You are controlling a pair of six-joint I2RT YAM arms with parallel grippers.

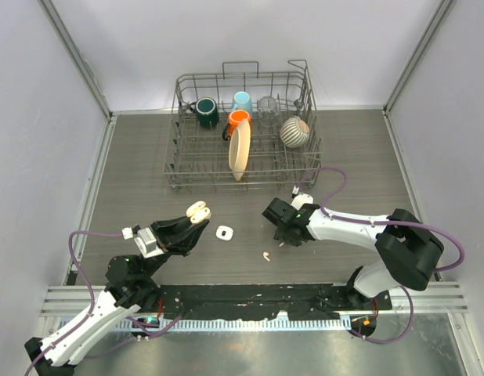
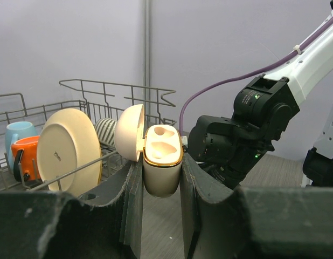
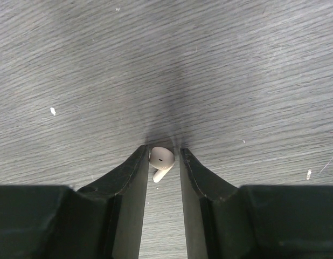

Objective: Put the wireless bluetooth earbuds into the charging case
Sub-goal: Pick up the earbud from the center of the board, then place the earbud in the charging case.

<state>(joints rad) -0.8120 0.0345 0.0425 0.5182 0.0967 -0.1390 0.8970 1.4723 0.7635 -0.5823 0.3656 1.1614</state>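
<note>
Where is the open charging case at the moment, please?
The open case is left of centre in the top view, held in the left gripper, just left of the small white case and in front of the rack.

Dark grey wood-grain tabletop (image 1: 359,157), matte, scattered with pale specks. Plain pale lavender-grey wall panels (image 1: 250,39) on three sides. Silver metal corner posts (image 1: 76,56). Ribbed silver aluminium rail (image 1: 85,299) along the near edge. Even, diffuse lighting.

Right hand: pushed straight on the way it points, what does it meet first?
The earbud between its fingertips, then the table right behind. The right hand points down at the wood; the shadow suggests it is close. Whether the fingers grip the earbud is unclear.
</note>
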